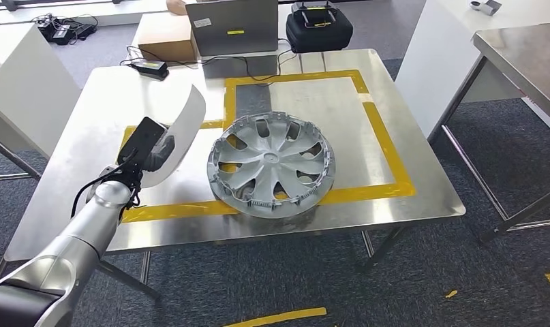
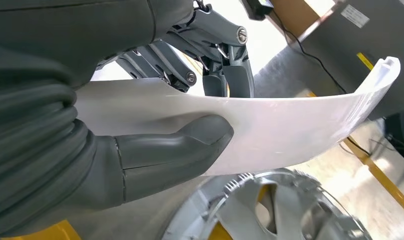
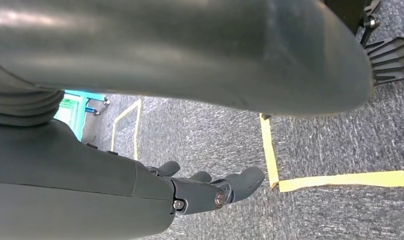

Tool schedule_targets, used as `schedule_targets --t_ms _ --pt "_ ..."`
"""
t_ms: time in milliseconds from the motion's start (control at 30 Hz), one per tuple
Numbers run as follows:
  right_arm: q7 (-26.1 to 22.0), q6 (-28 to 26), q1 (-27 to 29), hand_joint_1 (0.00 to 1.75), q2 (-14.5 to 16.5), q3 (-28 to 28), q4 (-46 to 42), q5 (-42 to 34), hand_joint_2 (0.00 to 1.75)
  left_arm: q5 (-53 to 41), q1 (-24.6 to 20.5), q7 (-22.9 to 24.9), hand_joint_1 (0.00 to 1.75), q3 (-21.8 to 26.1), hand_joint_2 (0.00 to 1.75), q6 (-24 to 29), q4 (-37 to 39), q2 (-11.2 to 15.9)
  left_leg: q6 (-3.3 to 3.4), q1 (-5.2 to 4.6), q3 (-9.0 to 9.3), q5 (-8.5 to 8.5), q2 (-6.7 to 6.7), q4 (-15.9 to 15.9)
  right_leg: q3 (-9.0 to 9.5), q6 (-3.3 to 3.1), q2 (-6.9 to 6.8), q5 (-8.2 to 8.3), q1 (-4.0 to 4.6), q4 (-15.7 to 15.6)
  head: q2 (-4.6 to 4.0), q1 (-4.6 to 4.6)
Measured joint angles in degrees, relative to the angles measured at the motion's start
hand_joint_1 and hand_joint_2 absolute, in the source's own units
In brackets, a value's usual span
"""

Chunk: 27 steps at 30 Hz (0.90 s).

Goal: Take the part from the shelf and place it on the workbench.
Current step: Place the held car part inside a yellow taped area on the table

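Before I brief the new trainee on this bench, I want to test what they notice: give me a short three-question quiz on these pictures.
1. True or false: the robot's left hand grips the curved white plastic panel.
2. What lies flat on the steel workbench, partly over the yellow tape outline? A) a silver spoked wheel cover B) a red toolbox C) a glass jar
3. Fill in: the right hand hangs over grey ____ marked with yellow tape, holding nothing.

Key
1. True: thumb on one face, fingers on the other.
2. A, the silver spoked wheel cover.
3. Carpet.
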Motion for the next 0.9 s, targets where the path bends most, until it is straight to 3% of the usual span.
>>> schedule_targets --t_ms 133,267,433,567,733,900 --pt "0.0 0.0 0.0 0.00 0.0 0.0 0.0 0.5 0.00 -3.0 0.0 1.4 1.75 -1.1 1.75 3.8 0.8 0.2 0.01 -0.01 0.00 0.00 -0.01 0.1 0.04 0.09 -0.04 0.06 -0.05 0.0 0.00 0.00" --pt "-0.3 0.0 0.0 0.00 0.0 0.0 0.0 0.8 0.00 -5.1 0.0 2.4 0.00 -2.0 1.75 6.8 1.5 0.3 0.01 -0.02 -0.01 0.00 -0.01 0.1 0.05 0.10 -0.03 0.06 -0.06 0.0 0.00 0.00" --pt "-0.7 0.2 0.0 0.00 0.0 0.0 0.0 1.2 0.00 -6.1 0.0 3.1 0.00 -2.4 1.75 7.7 2.2 0.6 0.01 -0.03 -0.02 0.00 -0.01 0.1 0.06 0.10 -0.04 0.06 -0.06 0.0 0.00 0.00" --pt "-0.7 0.3 0.0 0.00 0.0 0.0 0.0 1.6 0.00 -7.1 0.0 4.3 0.00 -2.5 0.00 7.3 2.7 0.9 0.01 -0.02 -0.01 0.00 0.00 0.1 0.06 0.10 -0.04 0.06 -0.06 0.0 0.00 0.00" --pt "-0.4 0.2 0.0 0.00 0.0 0.0 0.0 1.8 0.00 -8.9 0.0 6.6 0.00 -2.5 0.00 7.2 3.3 1.0 0.01 -0.02 -0.01 0.00 0.00 0.1 0.06 0.10 -0.04 0.06 -0.06 0.0 0.00 0.00" --pt "-0.1 0.1 0.0 0.00 0.0 0.0 0.0 1.8 0.00 -6.3 0.0 4.8 0.00 -2.4 0.00 6.9 3.2 1.0 0.01 -0.02 -0.01 0.00 -0.01 0.1 0.07 0.10 -0.04 0.06 -0.06 0.0 0.00 0.00"
